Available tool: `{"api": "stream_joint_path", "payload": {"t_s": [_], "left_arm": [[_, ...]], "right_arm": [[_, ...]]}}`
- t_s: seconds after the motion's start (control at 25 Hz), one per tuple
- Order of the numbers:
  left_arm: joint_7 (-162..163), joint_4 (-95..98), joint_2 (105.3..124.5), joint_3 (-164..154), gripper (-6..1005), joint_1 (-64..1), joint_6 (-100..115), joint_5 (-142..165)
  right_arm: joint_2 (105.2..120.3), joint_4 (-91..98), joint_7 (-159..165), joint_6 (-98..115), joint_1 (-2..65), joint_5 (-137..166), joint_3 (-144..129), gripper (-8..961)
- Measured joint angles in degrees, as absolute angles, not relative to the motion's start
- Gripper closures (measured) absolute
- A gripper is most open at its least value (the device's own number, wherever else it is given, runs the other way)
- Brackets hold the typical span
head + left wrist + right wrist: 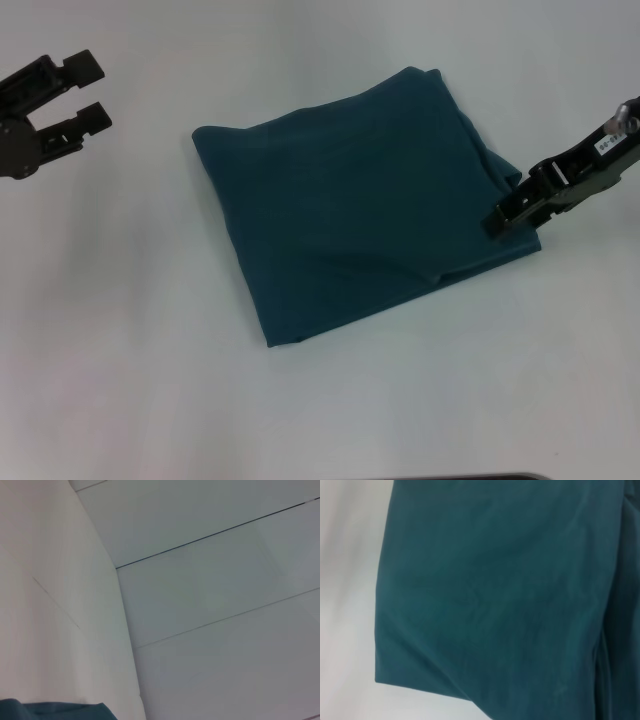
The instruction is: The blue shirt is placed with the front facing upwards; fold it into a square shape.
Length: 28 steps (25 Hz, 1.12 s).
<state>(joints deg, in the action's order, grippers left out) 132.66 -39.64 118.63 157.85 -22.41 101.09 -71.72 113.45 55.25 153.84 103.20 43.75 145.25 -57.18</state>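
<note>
Dark teal-blue cotton shirt (365, 205) lies folded square on my white desk (120, 330). Right gripper (497, 217), nearer, touches its edge; I cannot tell its jaws' state. Left gripper (92, 92) hangs well apart, jaws released.

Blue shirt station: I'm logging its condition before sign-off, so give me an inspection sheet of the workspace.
Surface: white table, plain.
Job's things: blue shirt lies folded into a rough square, layered edges on the robot's right side; no lettering or collar showing.
Clutter: nothing seen.
Grippers: left tool open, off the shirt at the far left; right tool at the shirt's right edge, state of fingers and grip on cloth unclear.
Cables: nothing seen.
Surroundings: white panelled wall in the left wrist view.
</note>
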Motion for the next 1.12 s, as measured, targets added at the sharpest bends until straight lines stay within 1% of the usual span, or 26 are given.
{"api": "stream_joint_path", "payload": {"t_s": [0.2,0.56,0.76,0.96,1.12], "left_arm": [[132.57,-39.64,118.74,157.85,124,-22.41,101.24,-71.72],[132.35,-39.64,118.74,157.85,125,-22.24,101.10,-71.72],[132.30,-39.64,118.74,157.53,125,-22.32,100.96,-71.72],[132.32,-39.64,118.74,157.47,126,-22.38,100.95,-71.72],[132.34,-39.63,118.74,157.70,126,-22.35,100.95,-71.72]], "right_arm": [[114.32,52.49,152.97,101.71,44.03,145.34,-57.84,238],[114.62,49.20,152.97,98.93,43.95,147.66,-57.52,245],[114.45,49.48,153.09,99.31,43.74,147.66,-57.21,434],[114.26,49.28,153.13,99.35,43.89,149.37,-57.63,677],[114.93,49.14,153.57,97.97,44.27,153.88,-57.34,781]]}}
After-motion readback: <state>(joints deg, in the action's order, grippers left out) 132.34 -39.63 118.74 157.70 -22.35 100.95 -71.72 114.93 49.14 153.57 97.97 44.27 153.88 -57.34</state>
